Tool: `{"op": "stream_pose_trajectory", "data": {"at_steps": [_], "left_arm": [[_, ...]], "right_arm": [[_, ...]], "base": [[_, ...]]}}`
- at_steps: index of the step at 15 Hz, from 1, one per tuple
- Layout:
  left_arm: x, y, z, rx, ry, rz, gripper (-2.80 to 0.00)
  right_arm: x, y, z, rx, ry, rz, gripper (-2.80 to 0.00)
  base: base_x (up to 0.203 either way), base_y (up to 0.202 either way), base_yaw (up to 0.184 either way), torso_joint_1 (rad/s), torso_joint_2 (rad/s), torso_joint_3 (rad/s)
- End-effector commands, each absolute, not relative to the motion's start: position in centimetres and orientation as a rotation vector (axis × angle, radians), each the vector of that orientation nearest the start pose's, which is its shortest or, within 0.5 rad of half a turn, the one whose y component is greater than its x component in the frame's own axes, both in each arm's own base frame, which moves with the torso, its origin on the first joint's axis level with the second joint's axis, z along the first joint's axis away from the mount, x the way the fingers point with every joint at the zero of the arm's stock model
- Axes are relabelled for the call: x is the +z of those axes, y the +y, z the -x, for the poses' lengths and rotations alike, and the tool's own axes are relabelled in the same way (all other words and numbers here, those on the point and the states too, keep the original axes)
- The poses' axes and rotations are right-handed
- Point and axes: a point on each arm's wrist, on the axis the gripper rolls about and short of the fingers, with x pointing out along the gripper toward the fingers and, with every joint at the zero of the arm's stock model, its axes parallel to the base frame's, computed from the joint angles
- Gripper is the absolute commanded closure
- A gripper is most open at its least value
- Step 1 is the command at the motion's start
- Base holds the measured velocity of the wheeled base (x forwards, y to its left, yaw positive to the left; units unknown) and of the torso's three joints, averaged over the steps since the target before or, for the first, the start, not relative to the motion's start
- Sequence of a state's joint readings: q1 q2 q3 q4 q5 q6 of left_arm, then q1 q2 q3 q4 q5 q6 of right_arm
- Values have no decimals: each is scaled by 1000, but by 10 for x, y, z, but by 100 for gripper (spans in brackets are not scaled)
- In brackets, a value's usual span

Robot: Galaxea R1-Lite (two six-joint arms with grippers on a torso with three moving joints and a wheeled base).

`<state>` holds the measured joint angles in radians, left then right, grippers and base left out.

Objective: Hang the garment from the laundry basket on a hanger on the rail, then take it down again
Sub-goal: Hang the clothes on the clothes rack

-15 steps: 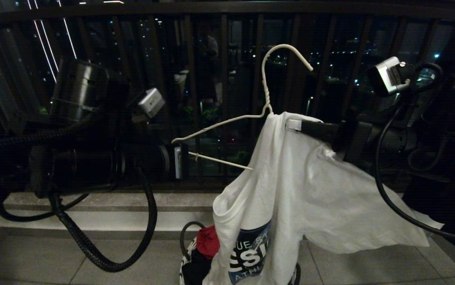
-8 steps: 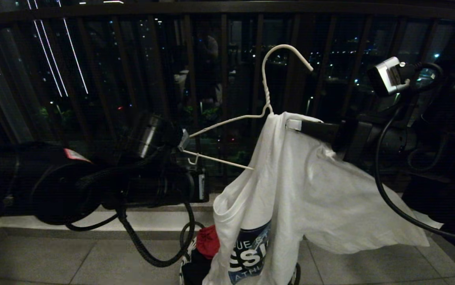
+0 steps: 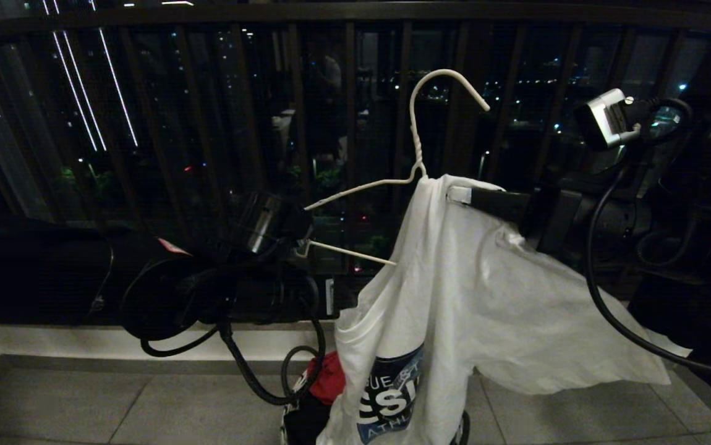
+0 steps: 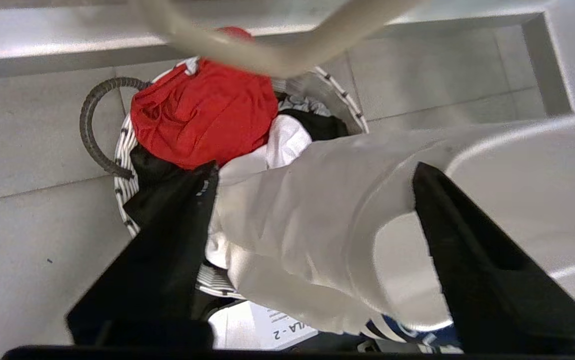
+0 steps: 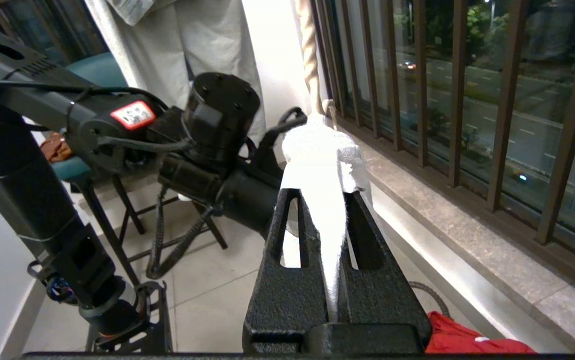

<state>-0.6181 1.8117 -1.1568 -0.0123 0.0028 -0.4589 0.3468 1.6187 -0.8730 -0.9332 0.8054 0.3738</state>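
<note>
1. The right gripper (image 5: 325,200) was clamped on the garment (image 3: 473,296) at the hanger (image 3: 392,179).
2. The left gripper (image 4: 312,200) stood apart; the garment hung directly below it, over the laundry basket (image 4: 122,145).

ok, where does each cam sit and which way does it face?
Head: high, facing the balcony railing; T-shirt on the hanger, both arms show.
Left wrist: points down past the open left hand at the laundry basket.
Right wrist: looks along the railing; right hand pinches the T-shirt.
Shared: T-shirt in all three.
</note>
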Motion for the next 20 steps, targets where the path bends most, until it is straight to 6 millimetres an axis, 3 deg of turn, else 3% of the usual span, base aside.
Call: {"op": "stream_pose_trajectory", "data": {"at_steps": [1,8,15,20], "left_arm": [[177,-198,-278,-428,759,227,-280],[174,-195,-268,-432,779,217,-280],[212,-170,-237,-456,674,263,-280],[200,-173,-241,-446,711,245,-280]], "right_arm": [[255,113,-265,1174,20,-285,0],[256,113,-265,1173,19,-286,0],[257,112,-265,1171,14,-285,0],[257,111,-264,1171,12,-284,0]], "base": [[0,0,0,0,0,0],[0,0,0,0,0,0],[0,0,0,0,0,0],[0,0,0,0,0,0]]}}
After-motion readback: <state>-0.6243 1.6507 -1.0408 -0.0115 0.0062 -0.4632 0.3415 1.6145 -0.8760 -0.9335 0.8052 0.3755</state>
